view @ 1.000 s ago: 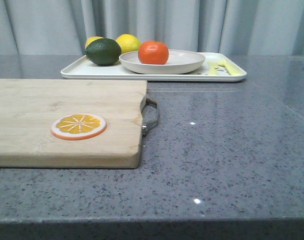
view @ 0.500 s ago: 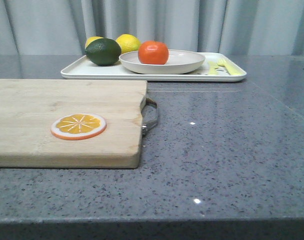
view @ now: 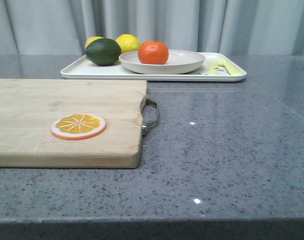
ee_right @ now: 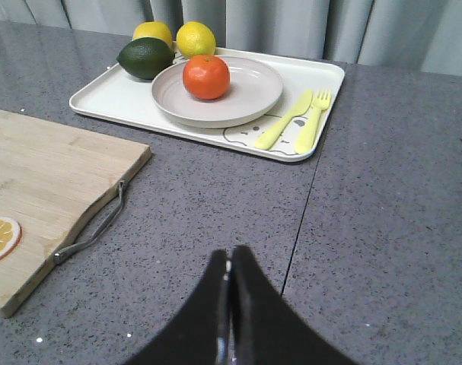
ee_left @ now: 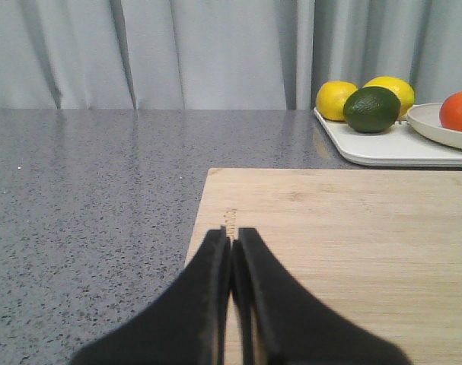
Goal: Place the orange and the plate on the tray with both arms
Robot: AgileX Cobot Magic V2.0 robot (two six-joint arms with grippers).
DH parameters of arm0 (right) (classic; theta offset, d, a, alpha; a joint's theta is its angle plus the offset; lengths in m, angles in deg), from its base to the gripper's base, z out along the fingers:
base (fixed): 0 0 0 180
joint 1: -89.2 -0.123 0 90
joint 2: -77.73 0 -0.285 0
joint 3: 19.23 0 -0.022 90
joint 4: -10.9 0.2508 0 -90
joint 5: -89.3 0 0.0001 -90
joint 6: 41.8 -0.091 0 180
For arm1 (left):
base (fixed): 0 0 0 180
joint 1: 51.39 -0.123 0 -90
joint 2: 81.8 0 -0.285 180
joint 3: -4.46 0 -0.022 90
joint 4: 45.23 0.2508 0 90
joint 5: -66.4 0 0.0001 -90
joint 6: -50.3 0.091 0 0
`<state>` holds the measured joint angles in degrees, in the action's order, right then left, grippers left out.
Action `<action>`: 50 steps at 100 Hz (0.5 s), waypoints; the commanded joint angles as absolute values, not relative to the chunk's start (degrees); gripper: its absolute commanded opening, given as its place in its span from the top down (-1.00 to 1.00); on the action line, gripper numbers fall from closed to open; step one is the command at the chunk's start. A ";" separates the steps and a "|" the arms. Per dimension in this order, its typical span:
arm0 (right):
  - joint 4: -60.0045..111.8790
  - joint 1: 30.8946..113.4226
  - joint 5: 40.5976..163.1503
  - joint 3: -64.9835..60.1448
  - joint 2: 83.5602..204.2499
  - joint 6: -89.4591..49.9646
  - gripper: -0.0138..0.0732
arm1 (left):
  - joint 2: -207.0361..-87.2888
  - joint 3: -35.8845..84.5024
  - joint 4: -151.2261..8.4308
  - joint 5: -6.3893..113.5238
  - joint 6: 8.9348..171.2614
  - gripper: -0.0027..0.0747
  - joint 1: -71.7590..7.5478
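Observation:
The orange [view: 153,52] [ee_right: 206,77] [ee_left: 460,111] rests in the off-white plate [view: 184,65] [ee_right: 246,105], and the plate stands on the white tray [view: 91,70] [ee_right: 113,99] at the back of the table. My left gripper [ee_left: 232,237] is shut with nothing in it, hovering over the near left corner of the wooden cutting board [ee_left: 352,236]. My right gripper [ee_right: 229,257] is shut and empty over bare grey tabletop, well short of the tray. Neither gripper shows in the front view.
A dark green lime [view: 103,51] [ee_right: 145,58] and two lemons [view: 128,43] [ee_right: 195,39] sit on the tray's left end. Yellow utensil marks [ee_right: 297,122] lie at its right end. The cutting board [view: 66,120] carries an orange slice disc [view: 78,125] and has a metal handle [view: 150,115].

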<state>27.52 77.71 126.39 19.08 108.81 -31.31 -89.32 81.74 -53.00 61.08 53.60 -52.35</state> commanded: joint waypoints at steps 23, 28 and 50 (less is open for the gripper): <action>26.21 77.76 122.34 17.72 109.23 -30.61 0.83 | -87.42 82.25 -53.02 64.78 53.64 0.98 -52.58; 26.19 77.76 121.92 17.72 109.23 -30.61 0.83 | -87.42 82.25 -53.02 64.78 53.64 0.98 -52.58; 26.12 77.76 120.14 17.84 109.22 -30.61 0.83 | -87.42 82.25 -53.02 64.78 53.64 0.98 -52.58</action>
